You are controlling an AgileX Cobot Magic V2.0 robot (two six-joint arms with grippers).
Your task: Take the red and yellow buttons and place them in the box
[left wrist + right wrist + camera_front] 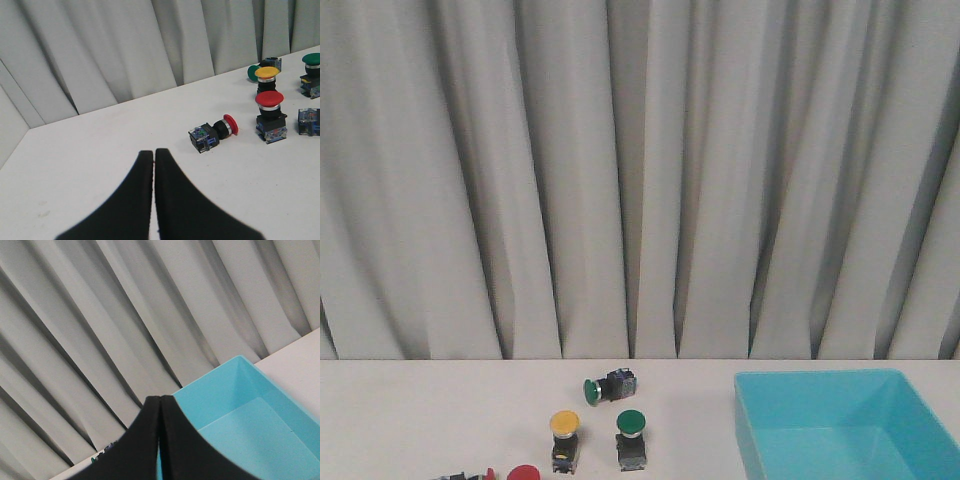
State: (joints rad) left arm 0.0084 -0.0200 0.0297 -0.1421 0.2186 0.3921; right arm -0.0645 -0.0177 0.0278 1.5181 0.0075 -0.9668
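An upright yellow button [564,424] stands on the white table, left of centre; it also shows in the left wrist view [266,75]. An upright red button [523,473] sits at the front edge of the front view, and shows fully in the left wrist view [270,100]. A smaller red button [215,132] lies on its side nearest my left gripper [153,151], which is shut and empty, apart from it. The turquoise box [760,425] stands empty at the right. My right gripper [160,398] is shut and empty above the box's [250,440] near side. Neither gripper shows in the front view.
Two green buttons sit by the yellow one: one upright [631,424], one lying on its side [605,388] further back. A loose dark switch body [309,121] lies right of the upright red button. A grey curtain [640,170] closes off the back of the table.
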